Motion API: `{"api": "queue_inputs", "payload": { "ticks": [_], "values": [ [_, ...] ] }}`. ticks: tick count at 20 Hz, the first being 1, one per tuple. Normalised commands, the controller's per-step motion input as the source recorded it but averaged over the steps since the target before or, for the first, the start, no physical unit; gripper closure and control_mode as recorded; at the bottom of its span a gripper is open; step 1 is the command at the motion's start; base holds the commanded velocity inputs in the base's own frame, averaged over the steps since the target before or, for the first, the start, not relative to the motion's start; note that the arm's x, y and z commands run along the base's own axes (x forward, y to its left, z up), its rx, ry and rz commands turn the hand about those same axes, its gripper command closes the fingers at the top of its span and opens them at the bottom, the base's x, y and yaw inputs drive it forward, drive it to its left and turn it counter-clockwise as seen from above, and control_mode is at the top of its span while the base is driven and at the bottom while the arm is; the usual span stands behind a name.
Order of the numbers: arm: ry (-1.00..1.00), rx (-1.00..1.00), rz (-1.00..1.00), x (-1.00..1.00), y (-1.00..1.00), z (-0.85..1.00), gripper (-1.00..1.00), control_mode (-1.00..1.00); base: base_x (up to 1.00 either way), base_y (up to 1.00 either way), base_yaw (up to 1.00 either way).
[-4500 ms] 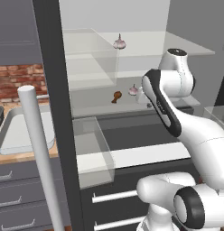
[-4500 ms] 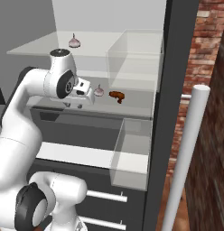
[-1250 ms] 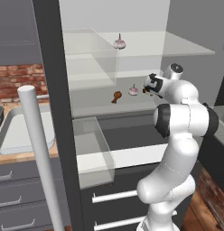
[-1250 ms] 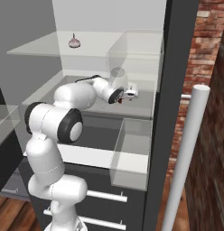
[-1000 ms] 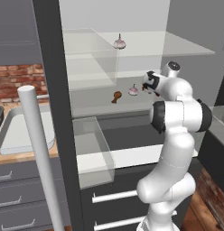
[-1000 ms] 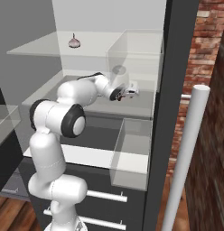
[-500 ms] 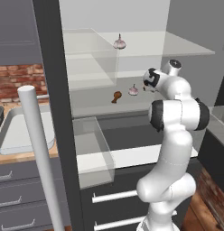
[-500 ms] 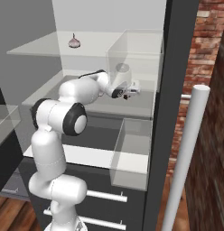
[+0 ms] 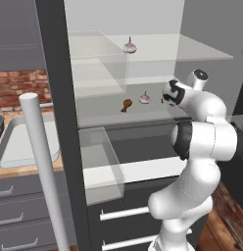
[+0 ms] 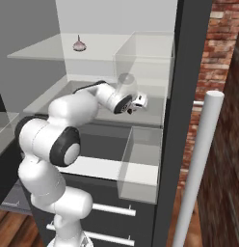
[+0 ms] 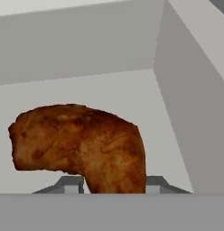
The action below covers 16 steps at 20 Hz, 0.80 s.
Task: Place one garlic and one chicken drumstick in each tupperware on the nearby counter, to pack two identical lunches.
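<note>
My gripper (image 11: 109,182) is shut on a brown chicken drumstick (image 11: 82,140), whose plump body bulges up between the two fingertips (image 11: 66,184) in the hand view. In the left base view the hand (image 9: 171,93) reaches onto the fridge's middle shelf. A garlic (image 9: 144,98) and another chicken drumstick (image 9: 126,104) lie just left of it there. A second garlic (image 9: 129,46) sits on the shelf above, seen also in the right base view as a garlic (image 10: 79,45). The hand (image 10: 136,102) there is at the shelf's right side. A tupperware is in view on the counter at the left.
Clear bins (image 9: 99,162) (image 10: 140,164) stick out below the shelf. The open fridge door's pale bar handle (image 9: 42,171) (image 10: 198,164) stands close by. A tupperware (image 9: 18,142) sits on the tan counter (image 9: 20,170) at the left, above grey drawers.
The arm reached from outside the fridge onto the middle shelf. Within the last second the jaws went from open to shut on the drumstick; the hand moved right and toward the front.
</note>
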Motion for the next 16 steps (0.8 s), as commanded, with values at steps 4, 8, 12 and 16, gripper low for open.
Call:
{"api": "queue_inputs", "payload": {
  "ticks": [4,8,12,16],
  "values": [
    [-0.16,0.00,-0.17,-1.00,0.28,0.31,1.00,-1.00,0.00,0.00,0.00],
    [0.05,0.01,-0.11,-1.00,0.37,0.89,1.00,-1.00,0.00,0.00,0.00],
    [0.20,0.00,-0.09,-1.00,0.33,1.00,1.00,-1.00,0.00,0.00,0.00],
    [0.29,0.07,-0.05,-1.00,0.28,0.80,1.00,-1.00,0.00,0.00,0.00]
  ]
}}
